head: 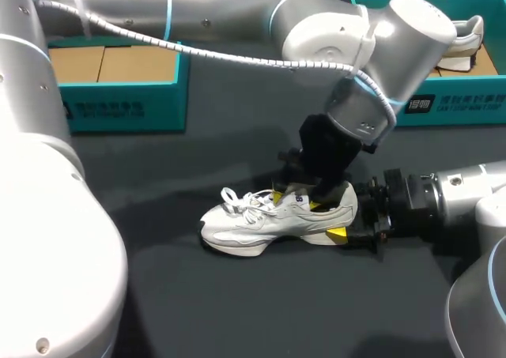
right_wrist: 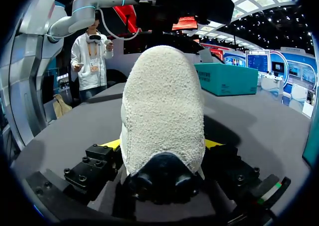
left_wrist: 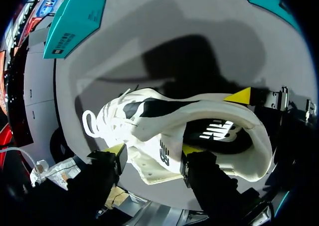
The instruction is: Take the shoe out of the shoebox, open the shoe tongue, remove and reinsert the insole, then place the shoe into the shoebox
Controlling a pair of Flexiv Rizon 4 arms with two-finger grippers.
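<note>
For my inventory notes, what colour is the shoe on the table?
White, laces included; the shoe shows best in the head view.

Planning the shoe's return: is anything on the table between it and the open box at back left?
Nothing visible does: only bare table lies between the shoe and that shoebox.

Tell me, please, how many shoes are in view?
2. One shoe lies mid-table; the other shoe sits in the far right shoebox. My left arm hides part of the far left shoebox.
</note>
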